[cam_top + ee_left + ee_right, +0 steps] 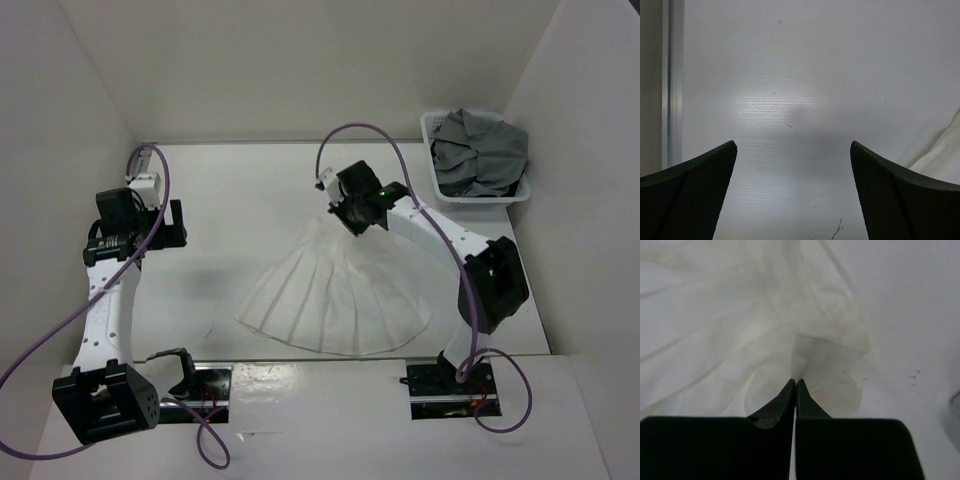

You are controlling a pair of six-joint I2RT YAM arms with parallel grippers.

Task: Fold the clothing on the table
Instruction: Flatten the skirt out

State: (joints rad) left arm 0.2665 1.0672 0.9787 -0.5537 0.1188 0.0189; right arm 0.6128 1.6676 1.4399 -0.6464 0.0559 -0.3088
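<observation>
A white pleated skirt (335,295) lies fanned out on the white table (240,190), its narrow top pointing to the far side. My right gripper (350,222) is shut on that narrow top. In the right wrist view the fingertips (796,380) meet on a pinched-up fold of thin white fabric (740,315). My left gripper (172,222) hangs over bare table at the left, well apart from the skirt. Its jaws (792,145) stand wide open with nothing between them, and a corner of the skirt (945,150) shows at the right edge of that view.
A white plastic basket (470,203) holding grey clothes (480,150) stands at the far right corner. White walls close in the table on the left, back and right. The table's metal edge strip (672,75) runs along the left of the left wrist view.
</observation>
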